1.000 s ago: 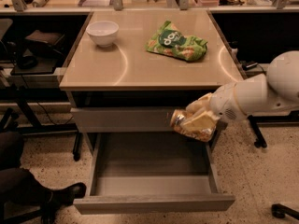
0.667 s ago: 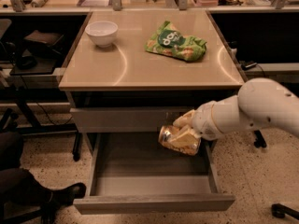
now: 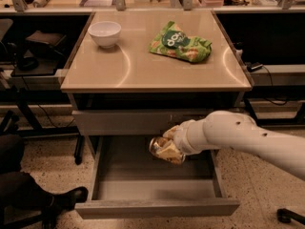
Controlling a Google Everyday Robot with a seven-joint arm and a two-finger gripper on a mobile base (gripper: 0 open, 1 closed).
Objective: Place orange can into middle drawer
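Observation:
The orange can, shiny with orange-gold print, is held in my gripper at the end of the white arm that reaches in from the right. The gripper is shut on the can and holds it tilted above the inside of the open middle drawer, near its back and a little right of centre. The drawer is pulled far out, with a smooth grey floor and nothing lying in it. The can does not touch the drawer floor.
A closed drawer front sits just above the can. On the table top stand a white bowl at back left and a green snack bag at back right. A person's dark shoe is at the lower left.
My arm has moved left and down with the can, from beside the drawer's right edge to over the drawer's inside.

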